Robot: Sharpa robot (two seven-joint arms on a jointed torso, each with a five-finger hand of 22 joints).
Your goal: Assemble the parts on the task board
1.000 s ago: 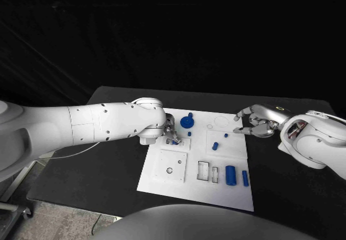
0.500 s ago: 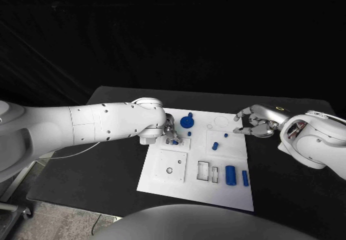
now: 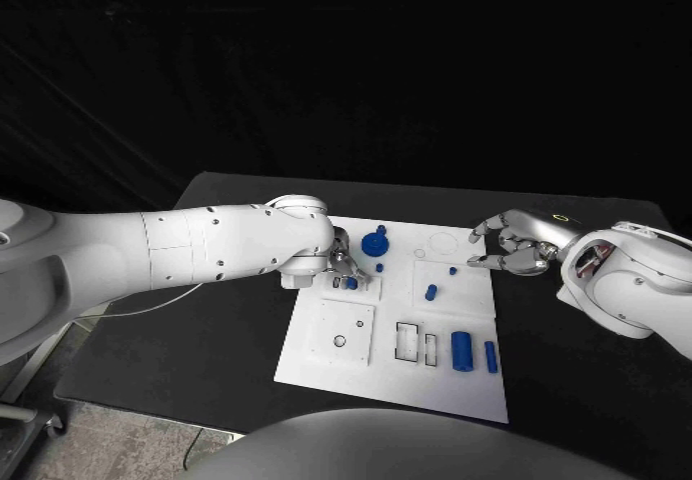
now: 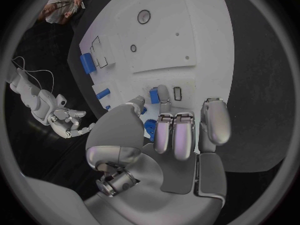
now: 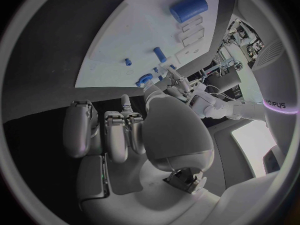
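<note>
The white task board lies mid-table. My left hand hovers over its upper left part and pinches a small blue part between thumb and a finger, low over a small rectangular slot. A round blue part stands just beyond it, with a small blue peg beside. My right hand hangs at the board's right edge, fingers apart, holding nothing. Near it sit a tiny blue stub and a short blue part. A large blue cylinder and a slimmer one lie at the lower right.
Two rectangular pockets and a square plate with a round hole mark the board's near half. Black table surrounds the board. A thin cable runs under my left arm.
My left hand has shifted very slightly with the small blue part still pinched. The right hand has not moved.
</note>
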